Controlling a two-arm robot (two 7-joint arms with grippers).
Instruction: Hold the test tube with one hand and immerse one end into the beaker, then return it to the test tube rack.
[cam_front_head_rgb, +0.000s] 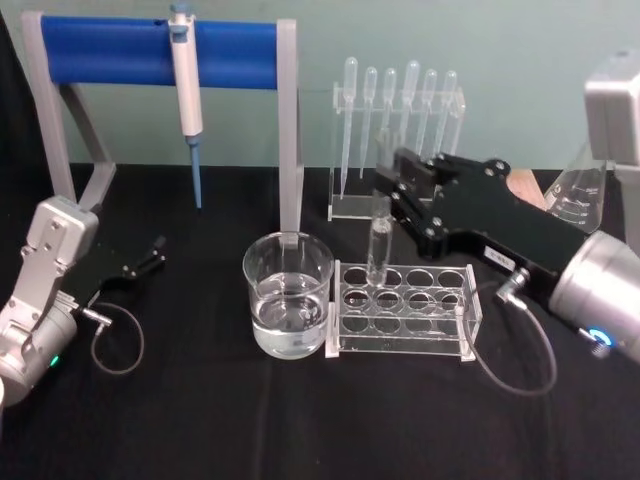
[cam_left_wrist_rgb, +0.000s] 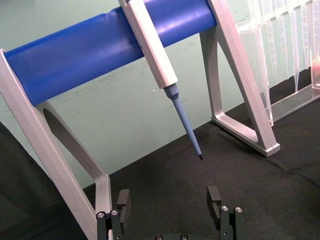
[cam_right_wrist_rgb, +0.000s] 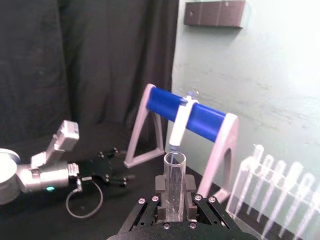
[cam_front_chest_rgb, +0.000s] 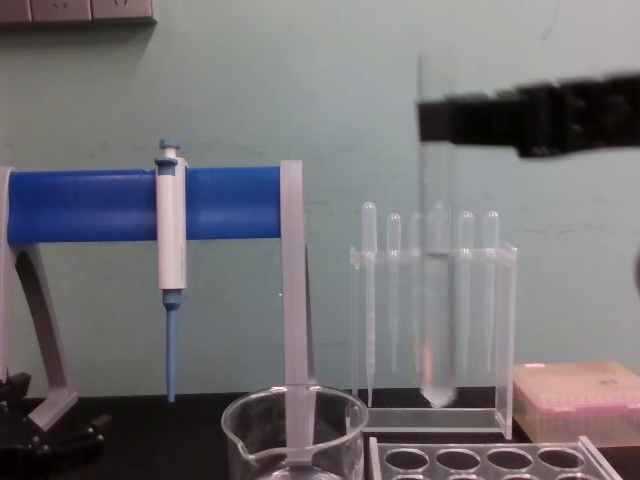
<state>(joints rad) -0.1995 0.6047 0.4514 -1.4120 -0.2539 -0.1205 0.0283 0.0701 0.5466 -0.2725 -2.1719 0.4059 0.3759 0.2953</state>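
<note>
While the right gripper (cam_front_head_rgb: 385, 195) has its jaws clamped on the test tube (cam_front_head_rgb: 378, 240) above the rack (cam_front_head_rgb: 403, 309), beside the beaker (cam_front_head_rgb: 288, 295), swinging low could strike the rim; left gripper (cam_left_wrist_rgb: 170, 202) open, empty.

You have the beaker (cam_front_head_rgb: 288, 296) just left of the tube rack (cam_front_head_rgb: 404, 311), the pipette stand (cam_front_head_rgb: 160, 52) behind it at left, and the dropper rack (cam_front_head_rgb: 398, 145) behind the tube rack.
</note>
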